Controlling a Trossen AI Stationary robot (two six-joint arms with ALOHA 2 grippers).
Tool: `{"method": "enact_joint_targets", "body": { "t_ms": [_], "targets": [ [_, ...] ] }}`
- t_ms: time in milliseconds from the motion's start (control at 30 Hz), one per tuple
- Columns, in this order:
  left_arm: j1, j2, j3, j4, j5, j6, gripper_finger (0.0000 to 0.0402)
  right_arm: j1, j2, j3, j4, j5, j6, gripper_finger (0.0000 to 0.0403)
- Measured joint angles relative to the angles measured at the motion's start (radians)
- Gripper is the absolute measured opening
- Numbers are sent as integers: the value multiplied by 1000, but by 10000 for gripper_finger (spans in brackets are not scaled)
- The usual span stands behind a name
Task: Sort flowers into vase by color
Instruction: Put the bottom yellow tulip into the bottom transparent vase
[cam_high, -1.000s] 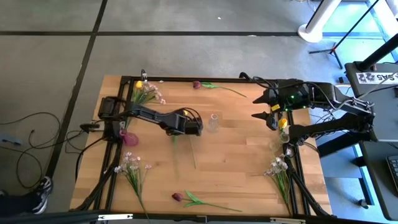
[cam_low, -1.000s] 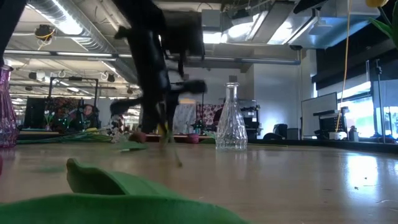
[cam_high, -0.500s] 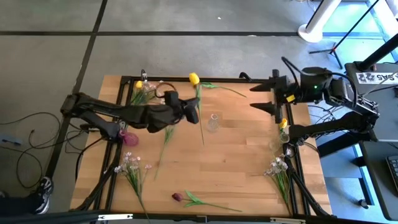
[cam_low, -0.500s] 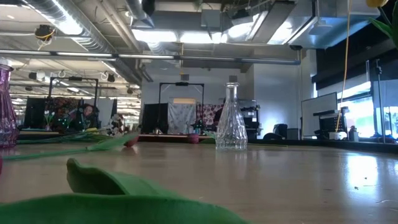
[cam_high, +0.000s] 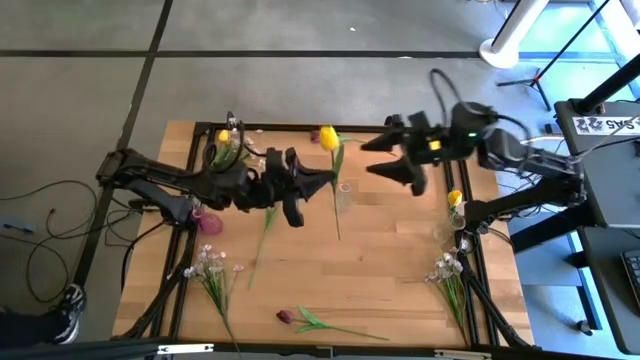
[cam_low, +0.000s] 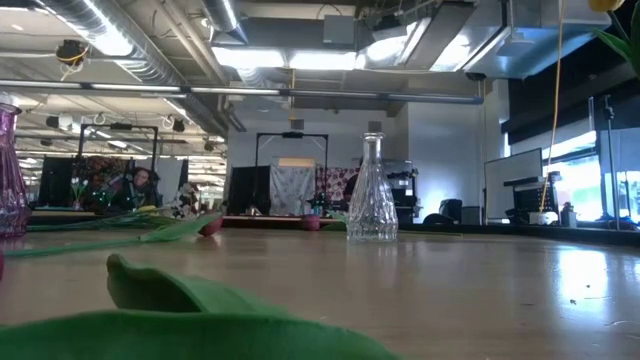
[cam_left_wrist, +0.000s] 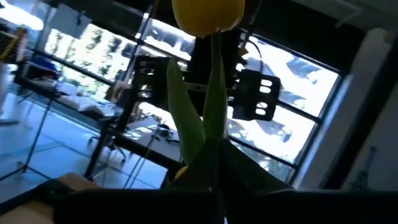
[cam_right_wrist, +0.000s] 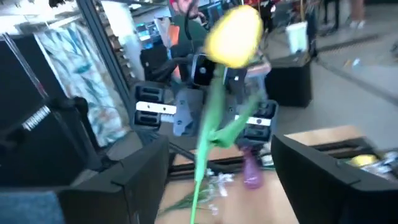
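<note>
My left gripper (cam_high: 322, 182) is raised over the middle of the table, shut on a yellow tulip (cam_high: 328, 138) whose green stem (cam_high: 336, 205) runs toward the near edge. In the left wrist view the tulip head (cam_left_wrist: 208, 14) stands beyond my fingers. My right gripper (cam_high: 378, 158) is open and hovers to the tulip's right, facing it without touching. In the right wrist view the tulip (cam_right_wrist: 235, 34) shows between its spread fingers (cam_right_wrist: 127, 180). A clear glass vase (cam_high: 344, 197) stands upright on the table below the tulip. My left gripper pinches the yellow tulip's stem (cam_left_wrist: 215, 177) between its two fingers, around mid-length, below the leaves. The fingers come roughly level from the table's left and lie across the stem. The tulip is lifted clear of the table, its head toward the far edge.
A pink vase (cam_high: 207, 221) stands at the left. Another vase (cam_high: 445, 234) at the right holds a yellow tulip (cam_high: 455, 198). White-pink sprigs (cam_high: 212, 268) (cam_high: 448, 268) (cam_high: 238, 150), a maroon tulip (cam_high: 288, 317), a yellow tulip (cam_high: 222, 136) and a loose stem (cam_high: 262, 228) lie about the table.
My left gripper has risen from the table with the yellow tulip, lifting it clear, and carried it a little toward the right. My right gripper, open throughout, has swung up and toward the table's left, closing in on the tulip.
</note>
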Motion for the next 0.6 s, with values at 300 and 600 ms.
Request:
{"method": "enact_joint_targets", "body": {
  "t_ms": [300, 600],
  "targets": [
    [14, 72, 0, -15, 17, 73, 0, 4, 124, -2, 51, -20, 107, 280],
    [25, 81, -1, -11, 15, 97, 0, 19, 129, -2, 74, 6, 125, 181]
  ]
}}
